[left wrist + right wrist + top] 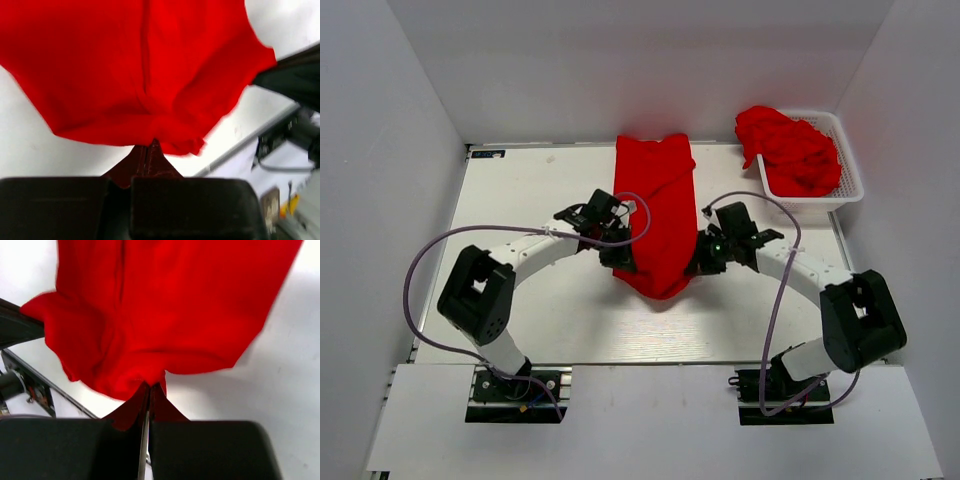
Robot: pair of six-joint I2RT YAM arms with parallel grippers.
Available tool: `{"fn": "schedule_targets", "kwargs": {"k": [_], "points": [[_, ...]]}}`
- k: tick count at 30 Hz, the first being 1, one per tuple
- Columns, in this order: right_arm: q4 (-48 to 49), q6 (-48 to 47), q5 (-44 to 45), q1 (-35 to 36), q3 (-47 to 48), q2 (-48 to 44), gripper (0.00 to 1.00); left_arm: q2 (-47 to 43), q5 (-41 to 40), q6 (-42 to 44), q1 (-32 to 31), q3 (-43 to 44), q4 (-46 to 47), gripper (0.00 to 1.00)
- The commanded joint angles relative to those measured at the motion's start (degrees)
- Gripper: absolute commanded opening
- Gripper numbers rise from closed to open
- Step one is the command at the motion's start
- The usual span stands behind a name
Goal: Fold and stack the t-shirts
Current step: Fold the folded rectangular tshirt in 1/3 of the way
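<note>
Looking from above, you have the left pincer (pixel 618 257) and right pincer (pixel 704 258) each clamped on one side of a red shirt (pixel 658 210), its cloth stretching away beyond both. More shirts (pixel 788 148) fill the basket (pixel 851 186), well off past your right pincer. Left wrist: jaws pinched on the cloth's edge. Right wrist: same bite.

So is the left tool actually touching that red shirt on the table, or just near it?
Touching. In the left wrist view the left tool is shut on the red shirt: a fold of cloth is pinched right at its tip.
</note>
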Motion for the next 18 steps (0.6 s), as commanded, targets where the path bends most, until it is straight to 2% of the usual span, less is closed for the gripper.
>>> {"fn": "schedule_targets", "kwargs": {"k": [1, 3, 12, 18], "points": [[-1.3, -1.8, -0.6, -1.1, 6.4, 3.3, 0.0, 0.5, -5.0, 1.2, 1.5, 6.6, -3.7, 0.0], [-2.0, -2.1, 0.5, -2.1, 10.0, 5.8, 0.0, 2.9, -6.7, 1.8, 3.6, 10.5, -5.2, 0.0], [-9.4, -4.1, 4.0, -6.5, 24.5, 14.9, 0.0, 13.9, -5.3, 5.3, 9.3, 26.4, -8.8, 0.0], [-10.5, -5.3, 2.3, -9.0, 31.4, 19.7, 0.0, 16.6, -5.3, 7.1, 13.1, 31.0, -7.5, 0.0]]}}
